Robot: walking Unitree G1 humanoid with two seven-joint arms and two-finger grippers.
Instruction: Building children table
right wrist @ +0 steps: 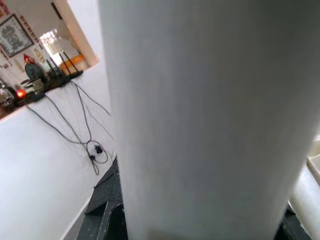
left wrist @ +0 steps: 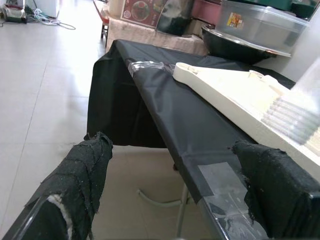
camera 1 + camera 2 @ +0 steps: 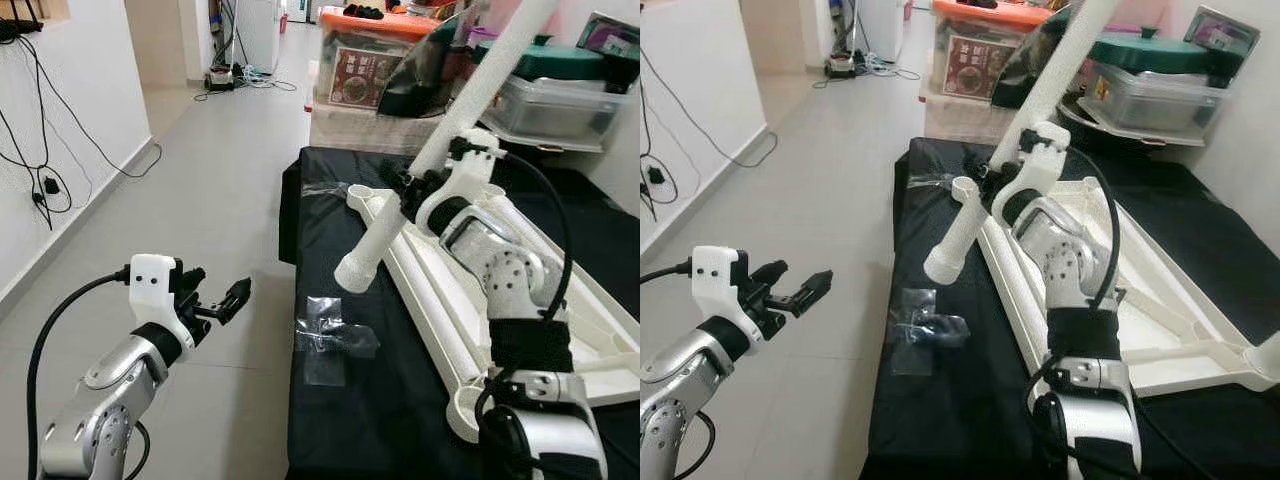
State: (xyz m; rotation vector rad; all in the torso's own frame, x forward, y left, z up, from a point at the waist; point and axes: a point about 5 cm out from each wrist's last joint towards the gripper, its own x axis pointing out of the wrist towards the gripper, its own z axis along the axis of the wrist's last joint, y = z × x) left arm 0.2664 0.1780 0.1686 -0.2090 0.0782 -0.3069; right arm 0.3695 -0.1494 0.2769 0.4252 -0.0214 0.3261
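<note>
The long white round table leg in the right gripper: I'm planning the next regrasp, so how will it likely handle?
The long white round table leg looks stiff: it stays straight though the right gripper holds it off-centre. Its smooth cylinder could slip or pivot. Laid on the black tablecloth, it would probably roll.

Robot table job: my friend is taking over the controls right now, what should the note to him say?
Right pincer: shut on the white table leg, holding it tilted above the black-covered table.
Left pincer: open, holding nothing, out over the floor beside that table.
White tabletop lies flat on the cloth; strips of clear tape are stuck near the edge.
Done: one leg picked up.
Left: seat this leg in a corner socket, then the other legs.
</note>
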